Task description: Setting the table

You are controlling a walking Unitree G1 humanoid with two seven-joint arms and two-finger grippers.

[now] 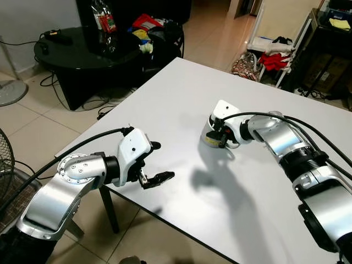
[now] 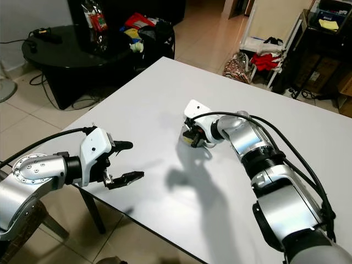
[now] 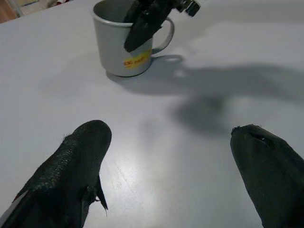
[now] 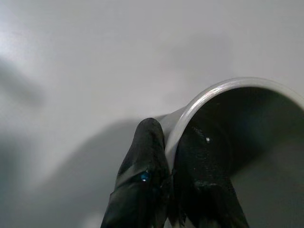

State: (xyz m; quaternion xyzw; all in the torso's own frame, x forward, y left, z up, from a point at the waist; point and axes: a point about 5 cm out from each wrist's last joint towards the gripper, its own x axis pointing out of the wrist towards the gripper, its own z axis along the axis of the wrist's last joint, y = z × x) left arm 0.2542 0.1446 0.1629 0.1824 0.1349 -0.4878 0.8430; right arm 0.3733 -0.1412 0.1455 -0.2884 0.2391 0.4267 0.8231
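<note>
A grey mug with a yellow label stands upright near the middle of the white table. My right gripper is shut on the mug's rim, one finger outside the wall and the other inside the cup. The handle points off to one side as seen from the left gripper. My left gripper hovers open over the table's near-left edge, aimed at the mug from a short distance, with nothing between its fingers.
Behind the table's left corner is a round black table with bottles and clutter. A fan stands on the floor at left. At the back right are a clothes rack and dark shelving.
</note>
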